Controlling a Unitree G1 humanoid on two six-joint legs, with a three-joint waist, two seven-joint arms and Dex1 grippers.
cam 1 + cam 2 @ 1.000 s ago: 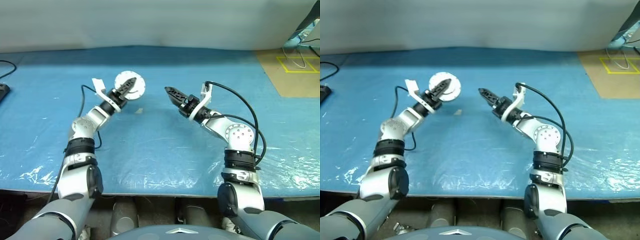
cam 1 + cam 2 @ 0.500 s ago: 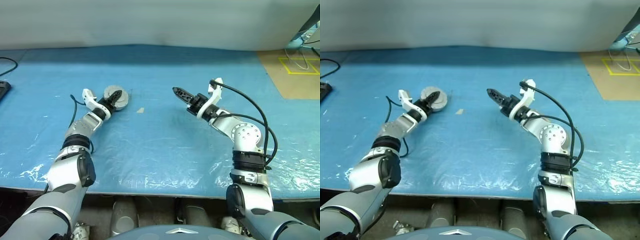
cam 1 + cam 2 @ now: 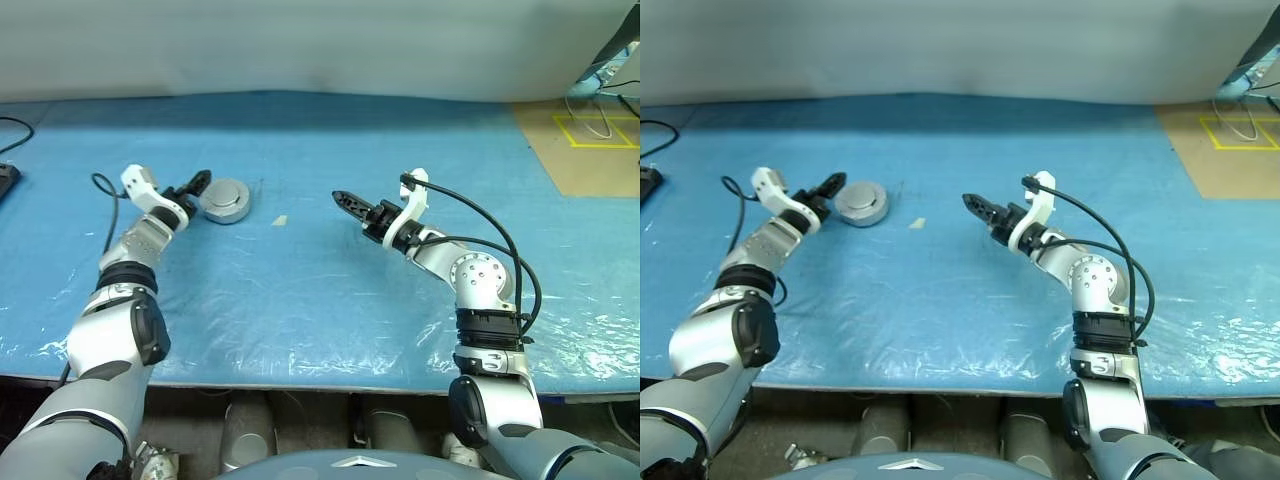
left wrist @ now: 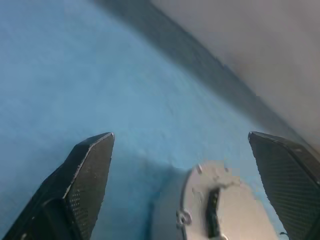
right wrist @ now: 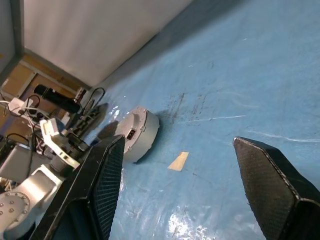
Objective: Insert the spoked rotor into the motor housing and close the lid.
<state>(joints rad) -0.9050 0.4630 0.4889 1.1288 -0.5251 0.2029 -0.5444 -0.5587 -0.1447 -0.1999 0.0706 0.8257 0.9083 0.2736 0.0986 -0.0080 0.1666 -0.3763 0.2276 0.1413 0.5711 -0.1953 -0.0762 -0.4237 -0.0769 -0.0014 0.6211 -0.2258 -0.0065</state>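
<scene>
Left claw: fingers spread wide, nothing between them. It sits at the 9 o'clock side of the closed motor housing, just beside it and apart from it.

Motor housing: it rests on the blue bench, left of centre, with the lid seated on top, smooth grey face up. The rotor cannot be seen; judged from the closed lid, it is presumably inside. In the left wrist view the housing lies between the open fingertips, with a dark slot in the visible face.

A small tan scrap lies on the bench at the 3 o'clock side of the housing, near it.

Right claw: held above the bench near centre, pointing toward 9 o'clock, well apart from the housing. Its fingers stand parted and hold nothing.

Step in hand: release of the closed assembly; the task appears to be at or near its end.

Next move: withdraw the left claw toward 9 o'clock without brushing the housing. Confirm that the lid sits flush; the frames do not settle this.
</scene>
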